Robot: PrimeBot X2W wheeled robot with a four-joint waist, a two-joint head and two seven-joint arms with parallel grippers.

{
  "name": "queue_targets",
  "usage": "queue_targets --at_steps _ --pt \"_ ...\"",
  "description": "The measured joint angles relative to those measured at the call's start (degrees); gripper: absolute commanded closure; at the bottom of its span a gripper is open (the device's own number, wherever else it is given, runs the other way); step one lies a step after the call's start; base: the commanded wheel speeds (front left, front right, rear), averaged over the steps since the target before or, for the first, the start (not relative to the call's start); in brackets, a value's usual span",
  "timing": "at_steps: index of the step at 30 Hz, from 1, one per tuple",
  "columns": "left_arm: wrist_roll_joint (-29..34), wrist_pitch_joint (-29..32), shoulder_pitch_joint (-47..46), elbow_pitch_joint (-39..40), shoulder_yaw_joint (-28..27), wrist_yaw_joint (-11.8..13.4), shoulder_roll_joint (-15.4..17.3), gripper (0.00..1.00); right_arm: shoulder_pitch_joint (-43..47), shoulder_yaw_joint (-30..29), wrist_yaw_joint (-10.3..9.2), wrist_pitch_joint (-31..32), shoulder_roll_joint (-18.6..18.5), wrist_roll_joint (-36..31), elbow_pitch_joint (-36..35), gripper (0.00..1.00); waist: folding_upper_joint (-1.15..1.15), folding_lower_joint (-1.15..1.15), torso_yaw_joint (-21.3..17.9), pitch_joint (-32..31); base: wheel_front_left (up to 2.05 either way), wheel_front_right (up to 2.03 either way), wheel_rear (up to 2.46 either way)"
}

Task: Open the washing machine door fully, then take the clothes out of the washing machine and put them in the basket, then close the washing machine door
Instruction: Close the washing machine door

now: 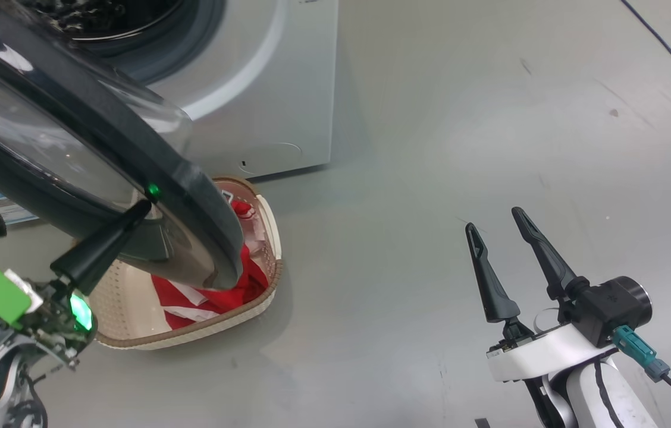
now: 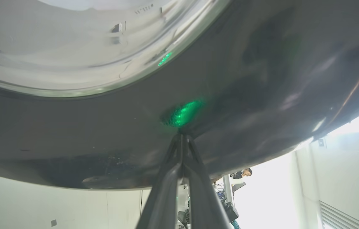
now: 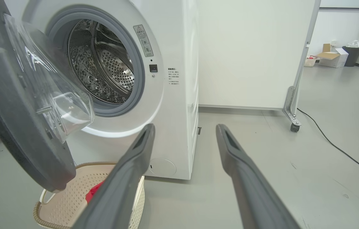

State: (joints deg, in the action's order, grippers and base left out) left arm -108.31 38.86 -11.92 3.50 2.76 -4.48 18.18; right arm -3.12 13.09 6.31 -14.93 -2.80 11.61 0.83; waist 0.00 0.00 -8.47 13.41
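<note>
Left fingers [image 2: 163, 190] closed, tips against door [image 2: 262, 79] face, right fingers [image 3: 128, 178] spread, open floor [image 1: 430, 148] ahead

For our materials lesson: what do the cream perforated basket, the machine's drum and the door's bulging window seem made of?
Cream perforated basket: likely matt moulded plastic, given its even holes. Silvery perforated drum: probably stainless steel, bright and mirror-like. Clear bulging door window: glossy and see-through, glass or clear plastic; the look leaves it open.
</note>
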Motion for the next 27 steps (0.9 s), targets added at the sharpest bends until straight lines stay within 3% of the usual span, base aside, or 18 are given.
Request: queue_targets --at_steps 27 --pt "4.03 -9.79 -22.46 -9.06 -3.94 5.26 -1.52 1.00 -4.11 2.54 -2.38 0.00 0.18 6.73 -3.09 0.00 0.00 0.00 -12.21 10.99 0.00 0.00 0.00"
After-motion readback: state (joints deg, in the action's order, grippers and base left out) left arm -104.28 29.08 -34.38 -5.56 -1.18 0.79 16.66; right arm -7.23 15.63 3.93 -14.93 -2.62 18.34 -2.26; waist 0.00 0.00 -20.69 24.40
